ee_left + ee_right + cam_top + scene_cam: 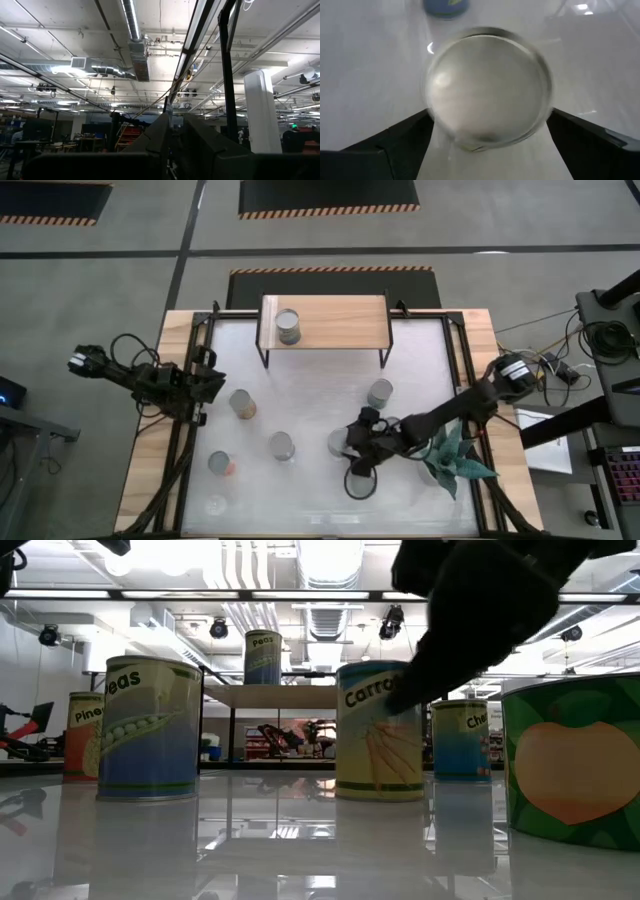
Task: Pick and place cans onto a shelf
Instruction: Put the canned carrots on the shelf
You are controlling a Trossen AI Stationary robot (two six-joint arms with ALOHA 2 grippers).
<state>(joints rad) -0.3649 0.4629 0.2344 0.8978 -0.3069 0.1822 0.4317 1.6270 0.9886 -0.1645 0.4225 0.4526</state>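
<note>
Right gripper (345,448) spread open around the carrots can (489,87), in front of the shelf (325,321) holding 1 can (288,327); left gripper shut

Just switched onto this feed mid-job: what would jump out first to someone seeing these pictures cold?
The right gripper sits low over the table's centre-right, its open fingers on either side of a can's shiny top. One can already stands on the shelf at the table's far edge, with others scattered on the white top. The left arm waits at the table's left edge, its gripper pointed up at the ceiling.
</note>
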